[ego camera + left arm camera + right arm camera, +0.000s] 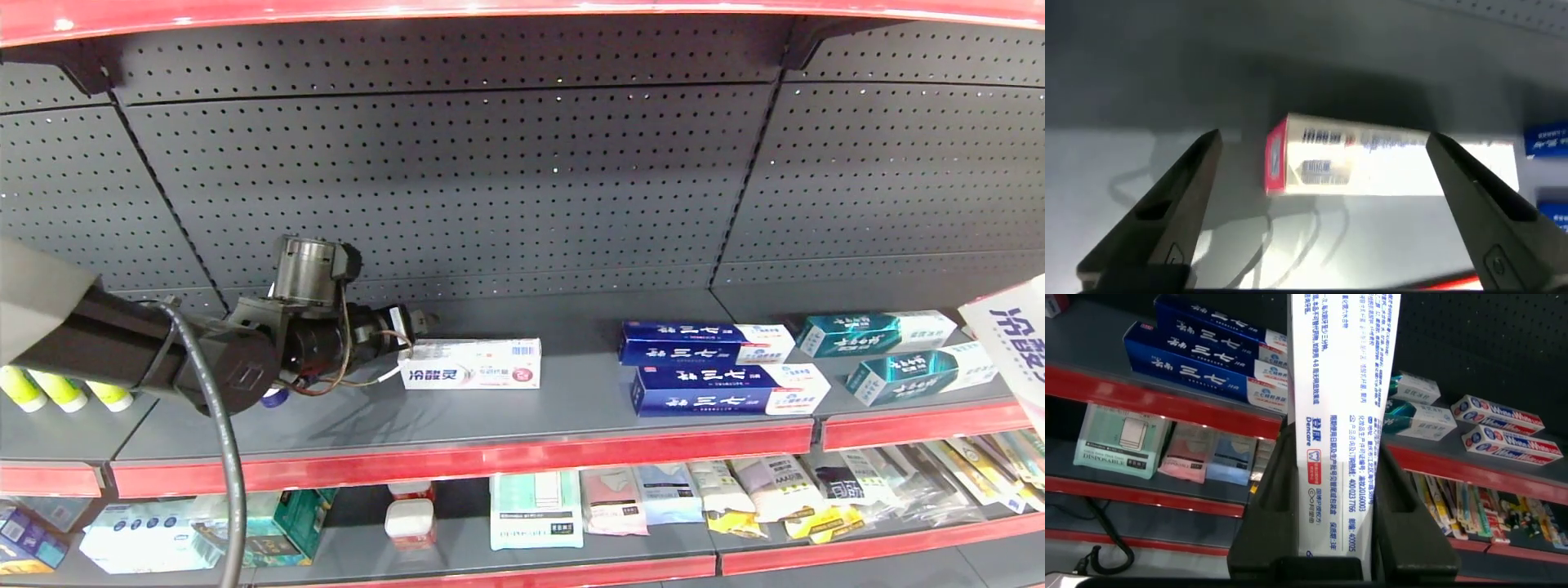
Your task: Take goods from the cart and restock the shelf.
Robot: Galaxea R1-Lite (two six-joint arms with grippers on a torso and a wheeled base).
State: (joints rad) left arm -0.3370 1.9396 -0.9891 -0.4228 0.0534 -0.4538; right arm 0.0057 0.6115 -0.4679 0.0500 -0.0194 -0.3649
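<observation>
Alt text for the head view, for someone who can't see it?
The left tool is at the left end of a white toothpaste box lying flat on the grey shelf. Blue boxes and teal boxes lie further right; a second white box shows at the right edge.

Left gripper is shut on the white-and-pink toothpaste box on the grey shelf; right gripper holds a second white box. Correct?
Not quite: the left wrist view shows the left gripper with jaws open, the white-and-pink toothpaste box lying free on the grey shelf. The right gripper does hold a second white box.
</observation>
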